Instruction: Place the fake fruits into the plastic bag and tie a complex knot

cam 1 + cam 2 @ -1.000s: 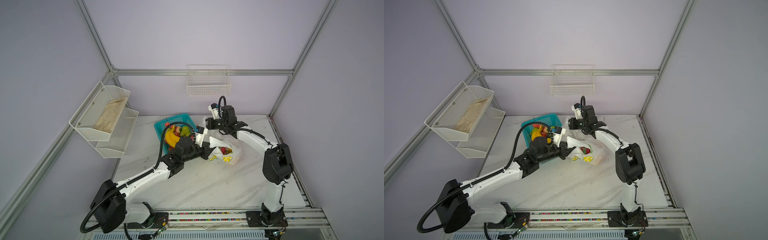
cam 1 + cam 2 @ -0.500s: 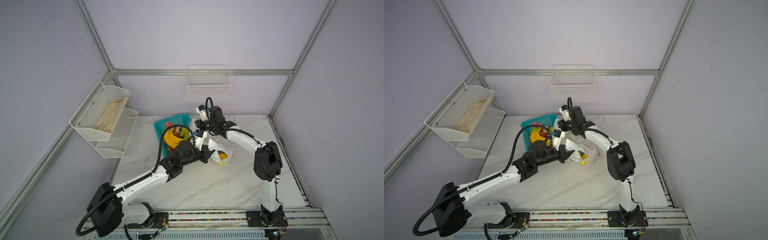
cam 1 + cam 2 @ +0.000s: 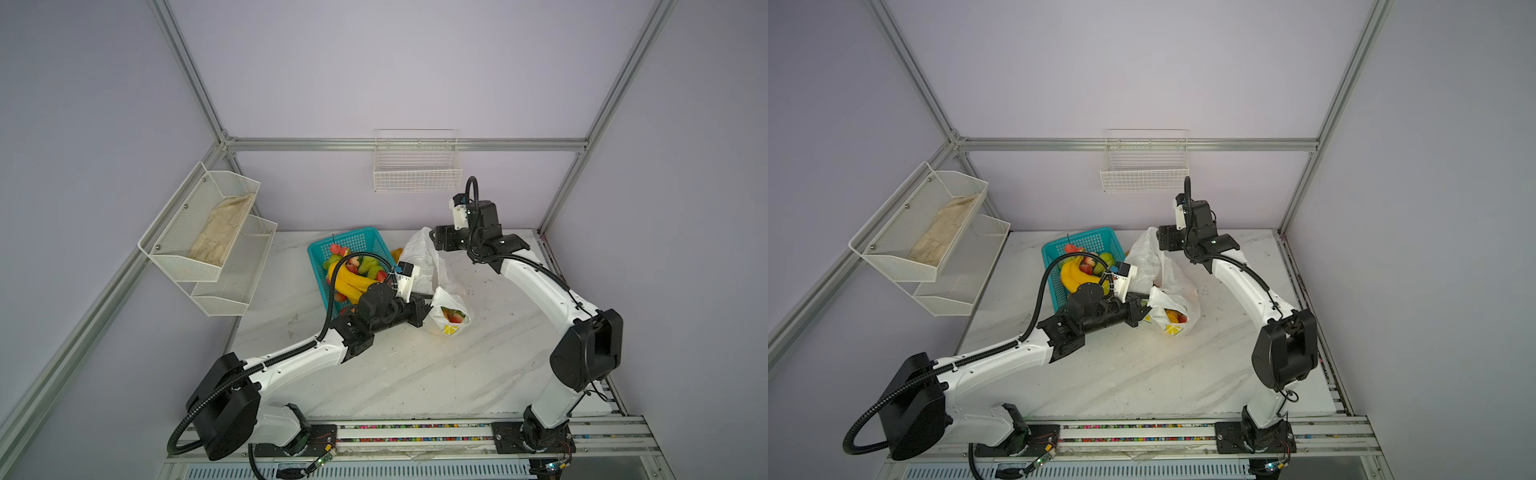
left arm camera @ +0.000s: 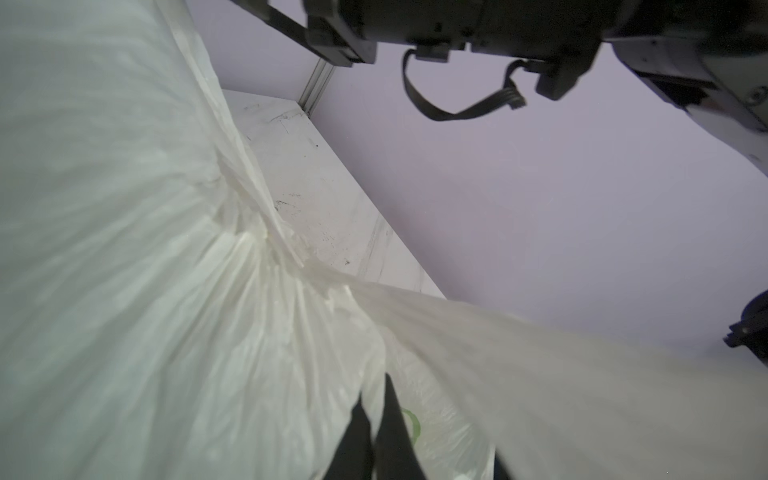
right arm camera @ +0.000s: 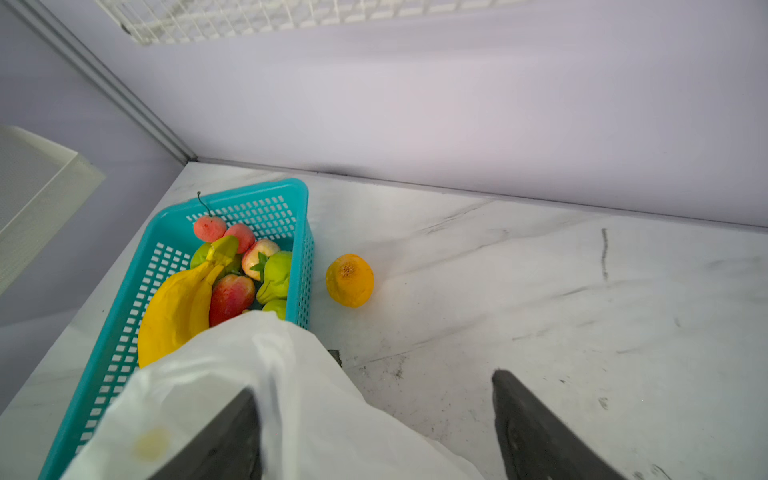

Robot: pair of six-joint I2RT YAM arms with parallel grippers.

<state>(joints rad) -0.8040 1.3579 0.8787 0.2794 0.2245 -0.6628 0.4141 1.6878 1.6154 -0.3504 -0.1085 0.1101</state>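
Note:
The translucent white plastic bag [image 3: 419,255] [image 3: 1144,266] stands stretched on the marble table. Fake fruits [image 3: 453,314] [image 3: 1176,316] show through its lower end. My left gripper [image 3: 424,308] [image 4: 376,409] is shut on the bag's film beside that end. In the left wrist view the film gathers into a bunched neck [image 4: 286,249]; whether it is a knot I cannot tell. My right gripper [image 3: 434,240] [image 5: 374,384] is open at the bag's raised top, with film [image 5: 291,395] draped over one finger. More fruits, with bananas [image 3: 349,282] [image 5: 178,307], fill the teal basket [image 3: 332,249] [image 5: 232,199]. An orange [image 5: 350,280] lies on the table beside the basket.
A white wire basket [image 3: 417,174] hangs on the back wall. A two-tier mesh shelf [image 3: 199,266] on the left wall holds a beige cloth [image 3: 220,232]. The arms' base rail [image 3: 415,436] runs along the table's front edge.
My right gripper opened and let go of the bag. It reached left over the basket, then swung back to the right. The left gripper kept its hold and the bag's top stands taller.

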